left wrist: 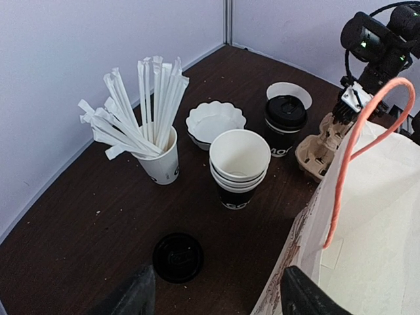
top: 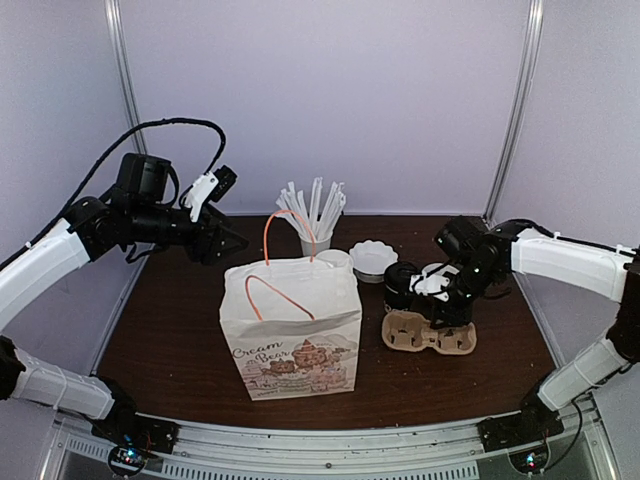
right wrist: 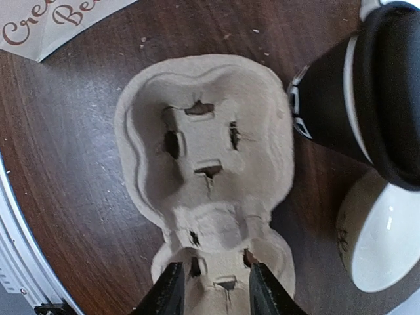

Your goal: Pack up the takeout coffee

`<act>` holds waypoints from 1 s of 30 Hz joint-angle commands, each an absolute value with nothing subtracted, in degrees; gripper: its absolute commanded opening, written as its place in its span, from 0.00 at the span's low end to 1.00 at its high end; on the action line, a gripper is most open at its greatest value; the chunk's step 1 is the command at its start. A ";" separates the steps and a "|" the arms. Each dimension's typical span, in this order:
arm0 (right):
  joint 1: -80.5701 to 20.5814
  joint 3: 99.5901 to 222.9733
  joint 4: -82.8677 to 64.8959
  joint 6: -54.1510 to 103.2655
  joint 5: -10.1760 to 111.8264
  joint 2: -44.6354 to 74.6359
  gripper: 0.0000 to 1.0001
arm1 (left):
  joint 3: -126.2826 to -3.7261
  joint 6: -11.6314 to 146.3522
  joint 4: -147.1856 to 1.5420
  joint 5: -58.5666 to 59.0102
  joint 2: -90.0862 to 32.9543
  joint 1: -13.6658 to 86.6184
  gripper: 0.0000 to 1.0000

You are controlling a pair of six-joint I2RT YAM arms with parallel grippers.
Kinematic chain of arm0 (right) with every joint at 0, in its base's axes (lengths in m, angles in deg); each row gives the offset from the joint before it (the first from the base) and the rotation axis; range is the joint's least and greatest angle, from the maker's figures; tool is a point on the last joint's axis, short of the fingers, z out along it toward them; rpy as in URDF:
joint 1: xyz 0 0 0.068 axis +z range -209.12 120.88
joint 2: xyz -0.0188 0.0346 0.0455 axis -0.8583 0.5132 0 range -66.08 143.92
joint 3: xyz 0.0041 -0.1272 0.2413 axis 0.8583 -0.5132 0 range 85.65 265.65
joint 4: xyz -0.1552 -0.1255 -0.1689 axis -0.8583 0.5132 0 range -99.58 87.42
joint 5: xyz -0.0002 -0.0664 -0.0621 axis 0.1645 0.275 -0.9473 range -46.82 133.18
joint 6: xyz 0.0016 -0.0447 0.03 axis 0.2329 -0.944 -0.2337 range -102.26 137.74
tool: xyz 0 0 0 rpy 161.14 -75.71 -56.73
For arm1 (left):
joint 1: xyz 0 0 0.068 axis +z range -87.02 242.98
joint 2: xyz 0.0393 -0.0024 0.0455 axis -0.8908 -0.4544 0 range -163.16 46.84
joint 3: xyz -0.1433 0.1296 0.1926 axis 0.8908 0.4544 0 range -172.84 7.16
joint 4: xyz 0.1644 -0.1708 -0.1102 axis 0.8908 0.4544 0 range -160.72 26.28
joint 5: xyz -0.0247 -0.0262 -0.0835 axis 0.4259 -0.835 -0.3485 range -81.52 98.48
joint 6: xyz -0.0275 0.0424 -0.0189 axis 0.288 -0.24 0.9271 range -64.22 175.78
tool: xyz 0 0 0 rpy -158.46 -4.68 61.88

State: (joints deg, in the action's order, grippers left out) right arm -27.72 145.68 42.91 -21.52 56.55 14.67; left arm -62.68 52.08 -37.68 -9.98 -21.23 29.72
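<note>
Coffee (top: 400,285) stands upright, lid on, right of the bench's (top: 170,340) middle and toward the back edge, tucked just beside the carrier (top: 430,335). It may be touching the rim, and that's the worry. The right pincer (right wrist: 216,270) is down over the carrier's near end, part open, and not yet gripping the pulp between the pocket holes. It is not on the cup at all. Any drag or lift of that carrier and its far rim could shove the cup's base and tip it toward the bowl (top: 373,258) right behind it. Pulp is soft, too: a thin pinch there could tear out or let the carrier swing and clip the lid. Both pockets are empty, so the coffee has yet to be seated, and a skewed drop could wedge it crooked. The bag (top: 290,320) stands mid-bench with its mouth up and orange handles arching over the opening, ready to snag anything lowered in, and it looks light enough to topple. The left pincer (left wrist: 216,282) hovers wide open above the back-left of the bench, holding nothing, so nobody's steadying that bag.
</note>
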 commanded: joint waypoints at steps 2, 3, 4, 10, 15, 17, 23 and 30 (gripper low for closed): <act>-26.52 145.97 40.75 -23.75 61.11 19.61 0.47 | -62.57 52.70 -40.17 -10.86 -21.34 30.41 0.69; -26.51 146.01 40.46 -23.92 60.61 20.34 0.50 | -62.54 52.62 -40.14 -10.69 -21.33 30.45 0.69; -26.54 146.10 40.26 -24.06 60.27 21.08 0.51 | -62.53 52.62 -40.06 -10.62 -21.34 30.46 0.69; -26.43 145.79 39.56 -24.61 58.83 22.72 0.52 | -62.40 52.48 -40.03 -10.97 -21.33 30.78 0.69; -26.43 145.84 38.86 -24.60 57.44 23.88 0.53 | -62.53 52.52 -39.91 -11.96 -21.58 31.20 0.69; -26.43 146.21 38.89 -24.70 57.26 24.61 0.52 | -62.53 52.51 -39.74 -12.03 -21.70 31.33 0.69; -26.43 147.14 39.75 -25.46 57.02 26.74 0.45 | -62.50 52.53 -39.67 -12.01 -21.52 31.42 0.69; -26.43 147.43 39.82 -25.94 56.18 27.67 0.42 | -62.44 52.48 -39.58 -12.33 -21.55 31.44 0.69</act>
